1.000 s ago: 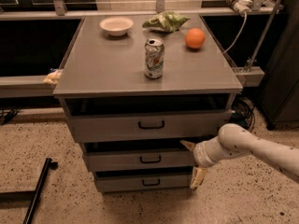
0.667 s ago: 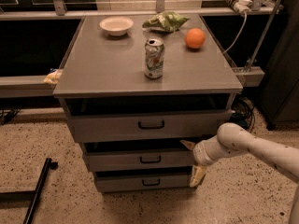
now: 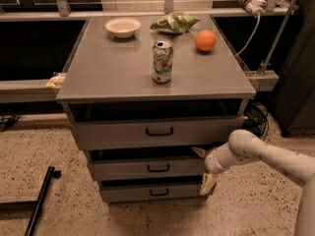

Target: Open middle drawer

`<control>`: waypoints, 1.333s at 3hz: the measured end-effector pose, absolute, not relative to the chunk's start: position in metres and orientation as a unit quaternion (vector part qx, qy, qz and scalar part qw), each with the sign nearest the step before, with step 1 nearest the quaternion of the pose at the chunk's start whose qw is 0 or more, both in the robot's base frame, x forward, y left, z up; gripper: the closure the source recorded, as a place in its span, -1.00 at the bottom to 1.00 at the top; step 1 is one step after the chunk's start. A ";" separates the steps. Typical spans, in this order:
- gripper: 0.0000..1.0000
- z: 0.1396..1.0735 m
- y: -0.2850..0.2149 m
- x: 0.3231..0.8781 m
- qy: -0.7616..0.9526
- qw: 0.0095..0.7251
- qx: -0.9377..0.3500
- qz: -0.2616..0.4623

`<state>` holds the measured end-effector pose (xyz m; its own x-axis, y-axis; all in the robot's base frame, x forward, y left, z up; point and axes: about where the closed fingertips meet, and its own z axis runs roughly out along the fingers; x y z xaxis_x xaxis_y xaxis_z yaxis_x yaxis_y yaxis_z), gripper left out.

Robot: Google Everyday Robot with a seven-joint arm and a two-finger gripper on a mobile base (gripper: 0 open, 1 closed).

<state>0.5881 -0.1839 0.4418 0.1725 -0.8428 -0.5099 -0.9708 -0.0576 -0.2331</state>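
Note:
The grey cabinet has three drawer fronts stacked one above another. The middle drawer (image 3: 123,169) is the medium-sized one, with a small black bar handle (image 3: 158,168). It shows a dark gap above its front. My gripper (image 3: 203,167) is at the right end of the middle drawer front, reaching in from the right on a white arm (image 3: 266,156). Its fingers are spread apart, one fingertip (image 3: 199,152) near the drawer's top edge and the other down by the bottom drawer's right end. It holds nothing.
The wider top drawer (image 3: 113,133) and the narrow bottom drawer (image 3: 128,193) sit above and below. On the cabinet top (image 3: 113,68) stand a can (image 3: 162,61), an orange (image 3: 205,40), a white bowl (image 3: 123,27) and a green bag (image 3: 174,22). A black bar (image 3: 39,200) lies on the floor at left.

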 end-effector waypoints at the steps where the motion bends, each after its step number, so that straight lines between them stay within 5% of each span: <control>1: -1.00 0.436 -0.189 0.591 0.639 0.265 -0.714 0.109; 4: -1.00 0.415 -0.199 0.591 0.661 0.235 -0.705 0.104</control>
<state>0.5910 -0.1993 0.4148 0.1040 -0.8832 -0.4573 -0.9810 -0.0153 -0.1936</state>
